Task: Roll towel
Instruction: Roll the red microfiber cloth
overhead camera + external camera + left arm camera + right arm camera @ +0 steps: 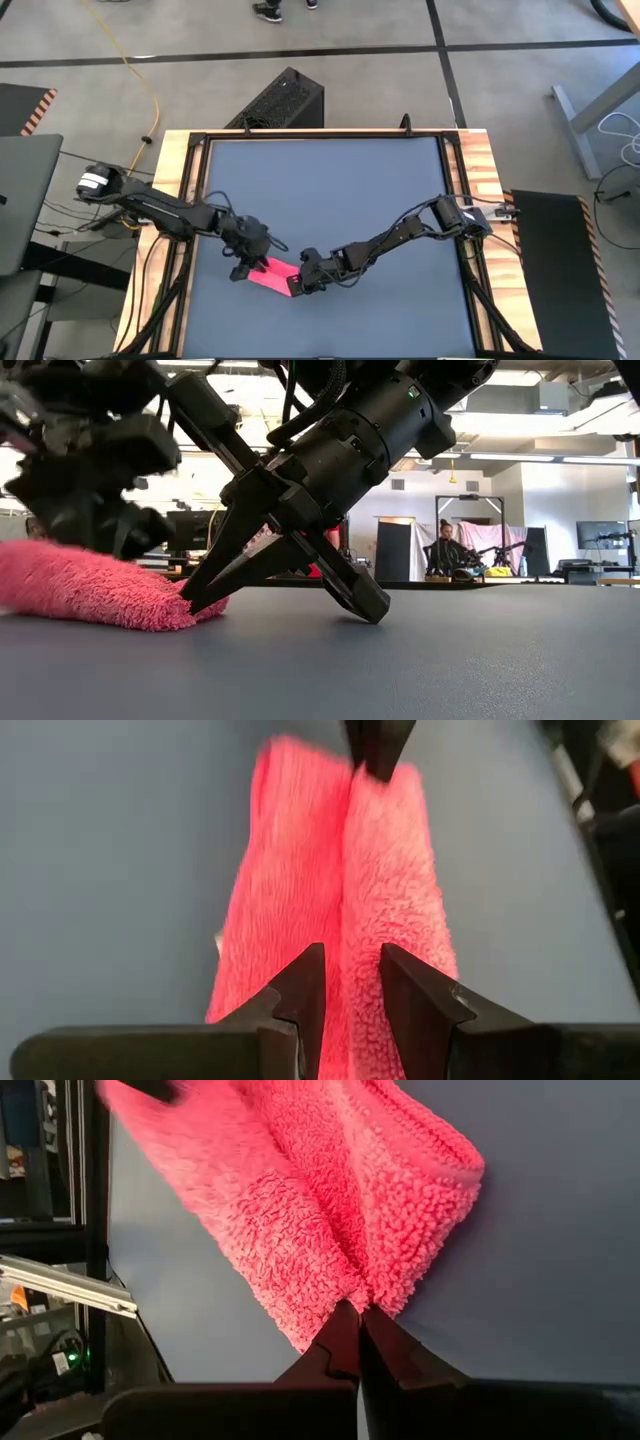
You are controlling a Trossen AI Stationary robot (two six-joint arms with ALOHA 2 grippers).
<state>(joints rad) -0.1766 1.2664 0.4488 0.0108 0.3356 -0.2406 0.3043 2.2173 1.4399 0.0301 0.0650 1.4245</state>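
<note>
The towel (272, 276) is a pink-red fluffy strip, folded lengthwise, lying slantwise on the dark table near its front edge. In the low view the towel (90, 588) rests flat on the table. My left gripper (248, 265) is at the strip's left end, its fingers either side of a raised ridge of cloth (350, 955). My right gripper (297, 285) is at the strip's right end, shut on the cloth (360, 1312). In the low view its tip (195, 600) sits low at the towel's end. My left gripper has a raised lengthwise ridge of the towel (350, 925) between its two fingers, at the strip's left end. The fingers slant down from the table's left and lie along the strip. The towel stays on the table. My right gripper pinches the towel's right end at the lengthwise crease (362, 1292), only at the fingertips. It slants down from the table's right, its fingers rolled onto their side. That end lies low on the table, the rest of the strip flat and slack.
The table's dark mat (330, 190) stretches wide behind and to the right of the towel, framed by wooden edges (480, 170). A black box (285, 100) stands beyond the far edge. A person (445, 545) sits in the room behind.
</note>
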